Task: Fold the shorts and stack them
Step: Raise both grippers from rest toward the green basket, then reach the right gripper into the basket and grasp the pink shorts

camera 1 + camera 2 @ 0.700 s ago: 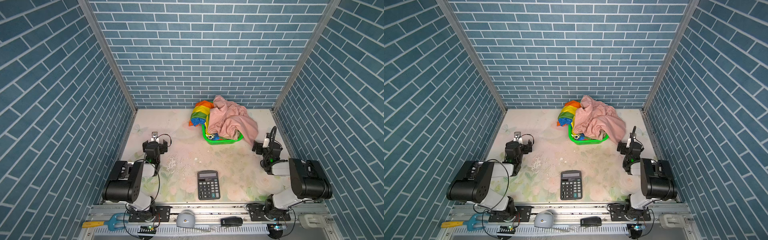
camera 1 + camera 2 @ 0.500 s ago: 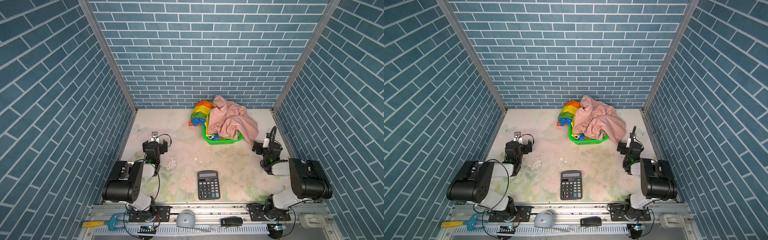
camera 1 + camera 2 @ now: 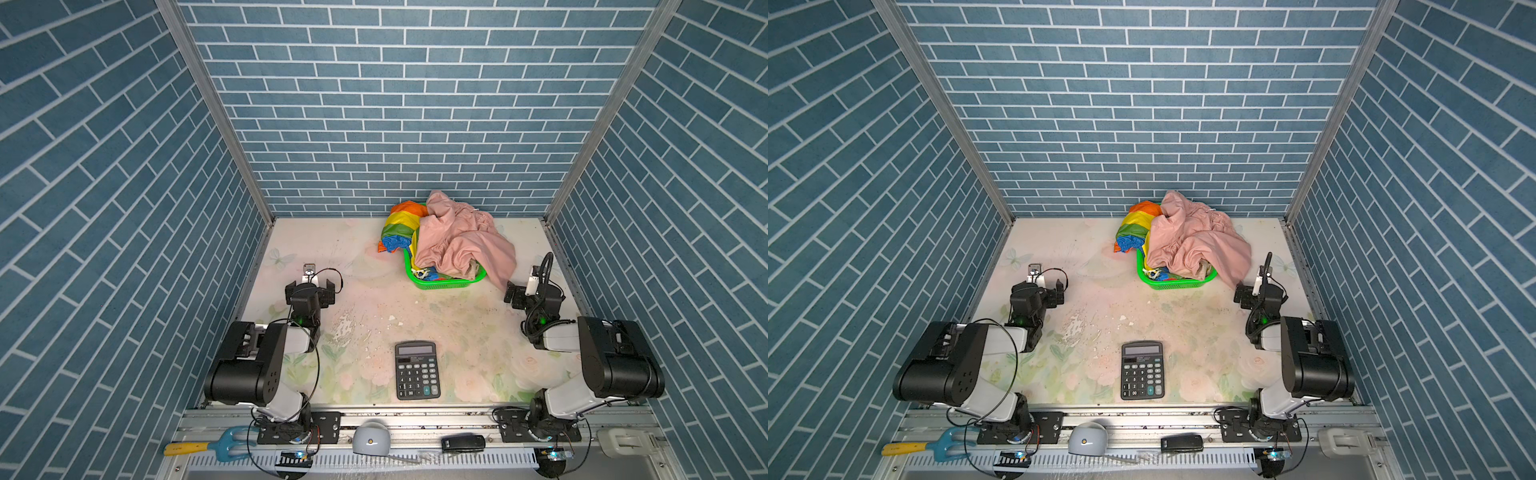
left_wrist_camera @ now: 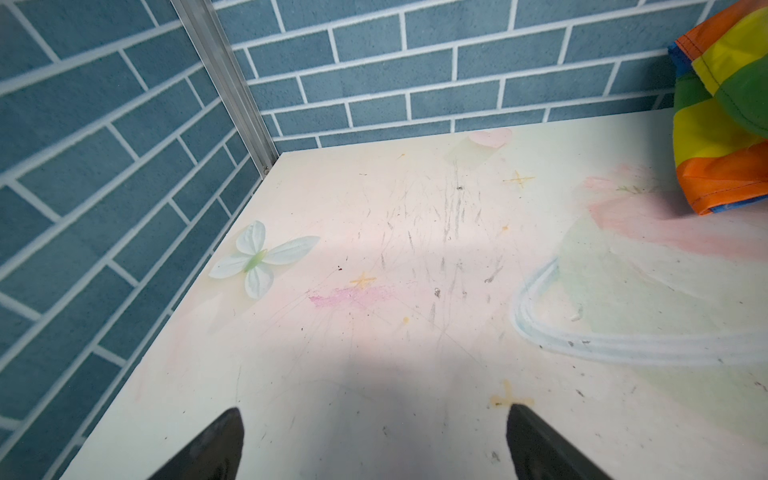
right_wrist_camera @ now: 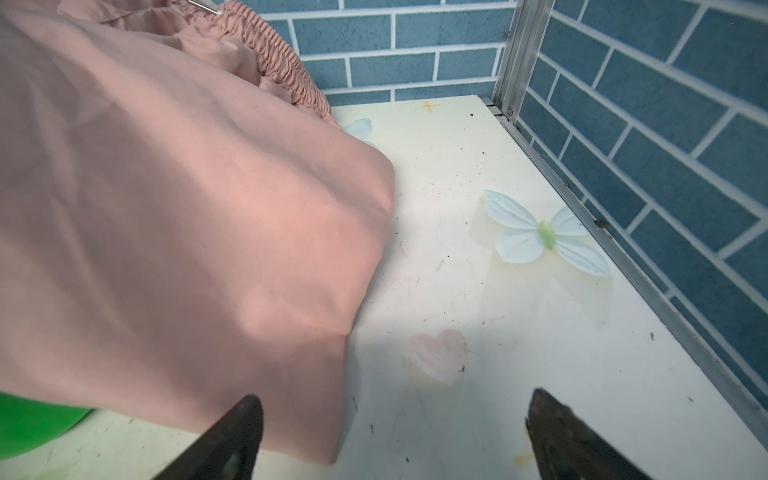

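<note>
Crumpled pale pink shorts [image 3: 457, 241] lie heaped over a green mesh basket [image 3: 444, 284] at the back of the table, one leg spilling onto the table on the right. Rainbow-striped shorts [image 3: 399, 228] hang out of the basket's left side. A bit of beige cloth [image 3: 468, 270] peeks out under the pink. My left gripper [image 3: 310, 286] rests low at the left, open over bare table [image 4: 374, 409], well away from the rainbow shorts [image 4: 723, 124]. My right gripper [image 3: 534, 293] is open [image 5: 397, 395] just beside the pink leg's hem [image 5: 187, 208], holding nothing.
A black calculator [image 3: 417, 370] lies at the front centre of the floral table. Blue brick walls close in the left, back and right sides. On the front rail lie a blue hand fork with a yellow handle [image 3: 208, 446], a grey dome [image 3: 371, 438] and a black device [image 3: 462, 442].
</note>
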Robot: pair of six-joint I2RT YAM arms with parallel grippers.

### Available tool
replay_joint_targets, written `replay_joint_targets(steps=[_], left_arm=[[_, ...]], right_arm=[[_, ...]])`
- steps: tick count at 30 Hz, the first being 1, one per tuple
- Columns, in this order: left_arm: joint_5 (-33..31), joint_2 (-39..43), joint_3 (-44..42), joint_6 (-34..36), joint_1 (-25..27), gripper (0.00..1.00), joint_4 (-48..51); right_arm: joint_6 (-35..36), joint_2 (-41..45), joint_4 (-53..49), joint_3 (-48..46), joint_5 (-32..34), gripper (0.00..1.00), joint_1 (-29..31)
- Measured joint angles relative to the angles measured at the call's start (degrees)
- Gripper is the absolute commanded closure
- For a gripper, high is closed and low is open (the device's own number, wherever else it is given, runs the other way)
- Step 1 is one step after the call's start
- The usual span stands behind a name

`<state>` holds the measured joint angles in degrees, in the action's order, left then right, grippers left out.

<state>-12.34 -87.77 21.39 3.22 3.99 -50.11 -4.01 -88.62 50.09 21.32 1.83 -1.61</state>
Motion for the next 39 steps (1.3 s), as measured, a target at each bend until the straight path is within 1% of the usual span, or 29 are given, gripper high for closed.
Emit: replay_joint_targets(steps=[16,19,22,25,28,30,33,35,37,39], left_arm=[[0.0,0.0,0.0,0.0,0.0,0.00,0.0],[-2.1,1.1,0.1,-0.9,0.0,0.00,1.6],[-4.5,4.7,3.0,-1.3,0.3,0.00,9.4],[-6.3,8.6,12.1,-4.2,0.7,0.00,22.4],[-6.1,11.1,22.2,-10.2,0.8,0.00,33.9],[-3.9,11.9,27.0,-15.3,0.8,0.00,39.9],[3.7,11.8,31.1,-22.3,0.8,0.00,46.9],[10.2,10.4,32.4,-26.5,0.9,0.00,50.2],[16.7,7.9,33.6,-30.1,1.3,0.00,53.2],[20.7,6.0,34.2,-32.4,2.4,0.01,55.8]], right_arm=[[0.0,0.0,-0.6,0.2,0.0,0.01,-0.5],[-0.1,2.0,-3.6,0.3,1.8,0.01,-0.5],[-0.6,8.2,-10.5,1.8,4.6,0.01,-0.5],[-3.5,15.1,-19.5,7.7,6.4,0.01,-0.5],[-9.7,20.7,-25.6,13.3,6.0,0.01,-0.5],[-13.5,24.0,-27.6,15.1,2.8,0.01,-0.6],[-18.8,25.7,-31.5,17.6,-0.9,0.01,0.9],[-19.8,23.5,-37.3,22.3,0.0,0.01,5.4],[-19.6,18.7,-43.2,29.4,2.1,0.01,13.5],[-19.5,13.8,-46.8,35.6,3.8,0.01,20.6]])
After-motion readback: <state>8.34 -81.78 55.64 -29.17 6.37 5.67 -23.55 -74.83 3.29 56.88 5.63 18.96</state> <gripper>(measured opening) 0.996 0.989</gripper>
